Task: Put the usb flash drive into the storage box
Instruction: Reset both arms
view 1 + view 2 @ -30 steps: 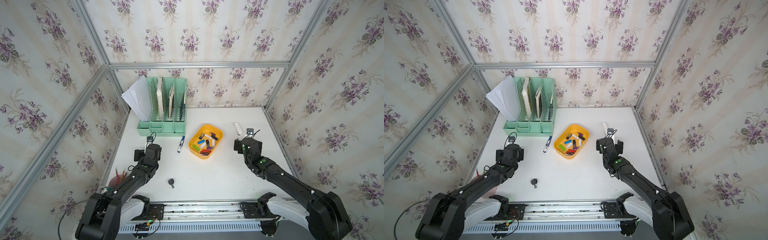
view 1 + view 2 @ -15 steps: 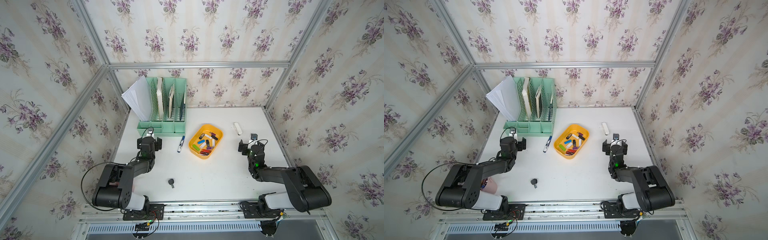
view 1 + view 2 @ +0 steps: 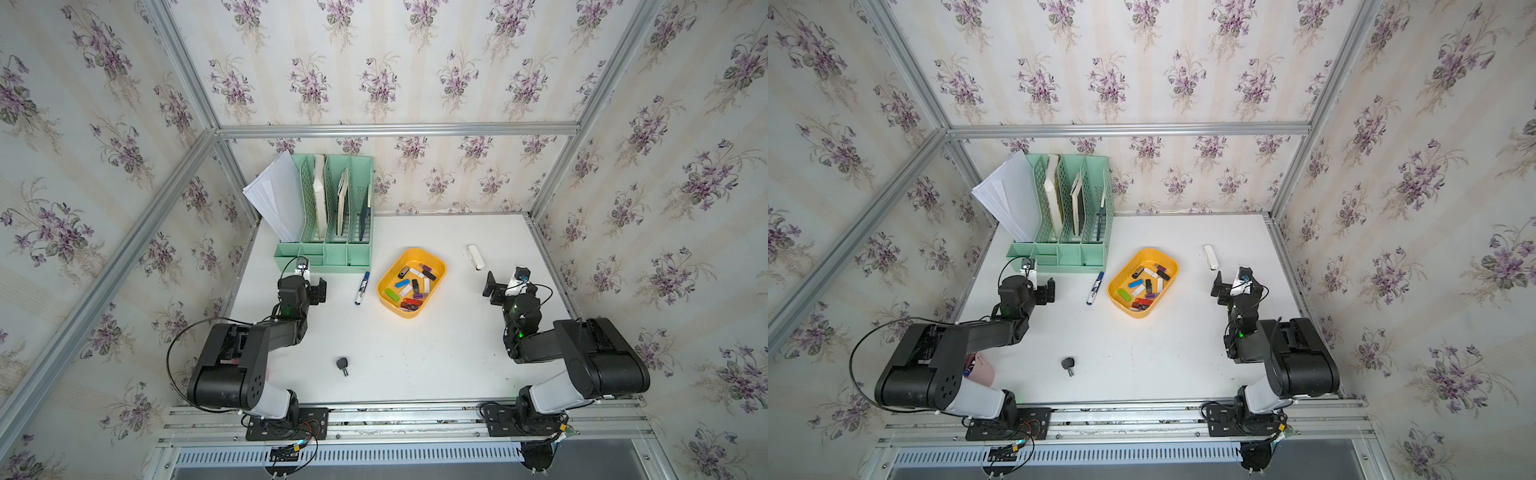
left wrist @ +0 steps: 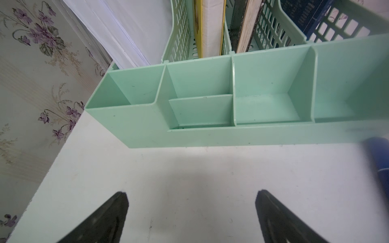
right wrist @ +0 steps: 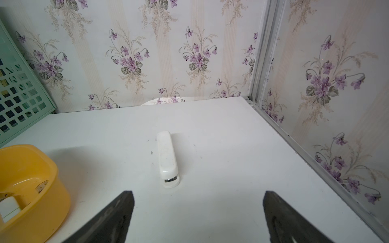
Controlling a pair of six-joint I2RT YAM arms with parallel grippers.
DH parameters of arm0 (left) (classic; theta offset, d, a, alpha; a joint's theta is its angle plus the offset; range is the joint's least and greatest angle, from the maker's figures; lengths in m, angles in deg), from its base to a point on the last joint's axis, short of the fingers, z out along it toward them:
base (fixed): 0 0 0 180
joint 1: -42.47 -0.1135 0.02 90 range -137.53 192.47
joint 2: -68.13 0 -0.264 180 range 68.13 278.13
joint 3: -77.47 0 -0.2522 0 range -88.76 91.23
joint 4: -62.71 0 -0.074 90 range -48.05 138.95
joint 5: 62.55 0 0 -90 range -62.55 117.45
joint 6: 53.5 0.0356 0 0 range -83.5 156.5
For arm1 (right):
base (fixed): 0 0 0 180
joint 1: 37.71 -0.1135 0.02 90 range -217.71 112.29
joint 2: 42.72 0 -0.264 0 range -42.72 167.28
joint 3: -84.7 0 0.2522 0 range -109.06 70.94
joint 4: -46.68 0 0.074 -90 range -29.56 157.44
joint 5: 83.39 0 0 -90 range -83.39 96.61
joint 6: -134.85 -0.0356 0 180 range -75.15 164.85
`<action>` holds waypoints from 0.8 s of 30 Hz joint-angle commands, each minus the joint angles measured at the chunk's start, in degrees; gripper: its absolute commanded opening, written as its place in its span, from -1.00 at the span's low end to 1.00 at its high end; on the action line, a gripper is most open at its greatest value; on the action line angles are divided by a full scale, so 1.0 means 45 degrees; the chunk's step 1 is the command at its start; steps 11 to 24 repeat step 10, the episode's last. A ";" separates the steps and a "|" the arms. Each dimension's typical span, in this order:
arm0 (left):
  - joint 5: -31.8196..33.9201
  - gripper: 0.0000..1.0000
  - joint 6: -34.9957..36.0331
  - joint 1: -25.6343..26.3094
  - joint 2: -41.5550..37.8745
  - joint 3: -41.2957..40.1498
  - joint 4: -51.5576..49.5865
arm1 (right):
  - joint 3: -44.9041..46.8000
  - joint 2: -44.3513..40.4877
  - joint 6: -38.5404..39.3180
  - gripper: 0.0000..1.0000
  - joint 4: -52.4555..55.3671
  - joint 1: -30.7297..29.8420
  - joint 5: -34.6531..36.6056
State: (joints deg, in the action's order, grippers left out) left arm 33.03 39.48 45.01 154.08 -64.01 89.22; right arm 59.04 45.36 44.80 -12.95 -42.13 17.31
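USB flash drives (image 3: 411, 286), multicoloured plastic sticks, sit in shallow yellow-orange plastic storage box (image 3: 405, 312) betw. both jaw pairs. Left gripper (image 4: 191, 194) & right gripper (image 5: 197, 193) released, empty; arms folded back vs earlier.

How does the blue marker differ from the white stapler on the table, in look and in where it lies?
The marker is slim, with a white body and a blue cap; the stapler is chunkier and nearly all white. The marker lies between the green file organizer and the yellow storage box; the stapler lies on the box's other side, just ahead of the open right gripper. Both lie flat on the white table, untouched.
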 commanded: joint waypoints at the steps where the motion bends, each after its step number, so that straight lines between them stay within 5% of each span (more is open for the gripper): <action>1: -0.0145 0.97 -0.0075 -0.0019 -0.0020 0.0063 0.0206 | -0.0118 0.0030 -0.0068 1.00 -0.0037 0.0007 -0.0253; 24: -0.0206 0.97 -0.0080 -0.0039 -0.0038 0.0104 0.0152 | -0.0089 -0.0030 -0.0066 1.00 0.0015 0.0009 -0.0263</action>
